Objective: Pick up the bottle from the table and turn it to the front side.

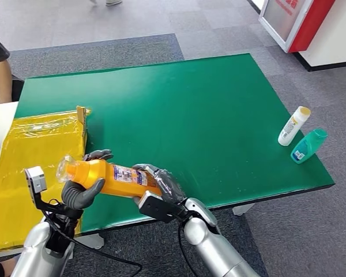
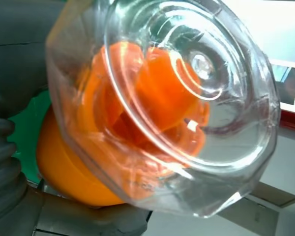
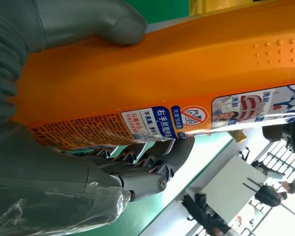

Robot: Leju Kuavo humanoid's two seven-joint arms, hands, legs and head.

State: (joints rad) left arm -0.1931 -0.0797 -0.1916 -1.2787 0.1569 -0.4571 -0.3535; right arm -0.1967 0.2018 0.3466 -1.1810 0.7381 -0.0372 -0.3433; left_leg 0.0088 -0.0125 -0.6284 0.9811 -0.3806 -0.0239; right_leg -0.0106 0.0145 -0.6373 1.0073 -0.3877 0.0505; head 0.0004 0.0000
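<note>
Head view gives me the orange bottle (image 1: 115,178) lying roughly level in the air over the near edge of the green table (image 1: 197,115), its clear cap (image 1: 66,168) pointing toward my left side. My left hand (image 1: 85,183) is wrapped around the neck end just behind the cap, thumb under the bottle and dark fingers curling over the top. My right hand (image 1: 160,183) grips the base end, fingers closed over the far side. Both hands have hold of the same bottle, one at each end, and the printed label (image 1: 130,174) faces up toward the camera.

From the left wrist camera I look almost straight into the clear cap (image 2: 164,103), with the orange nozzle (image 2: 153,98) inside it and the orange shoulder of the bottle (image 2: 64,172) behind; I cannot make out the fingers there.

From the right wrist camera the orange bottle (image 3: 168,83) crosses the picture, the grey thumb (image 3: 98,19) pressed on one side and the darker fingers (image 3: 153,162) closed against the other, beside the label strip (image 3: 198,115).

On the table's left end lies a flat package wrapped in yellow tape. Well apart, near the right edge, a white bottle with a yellow cap (image 1: 294,125) and a teal bottle (image 1: 308,145) stand just beside each other. A person's arm (image 1: 2,78) shows at the far left.
</note>
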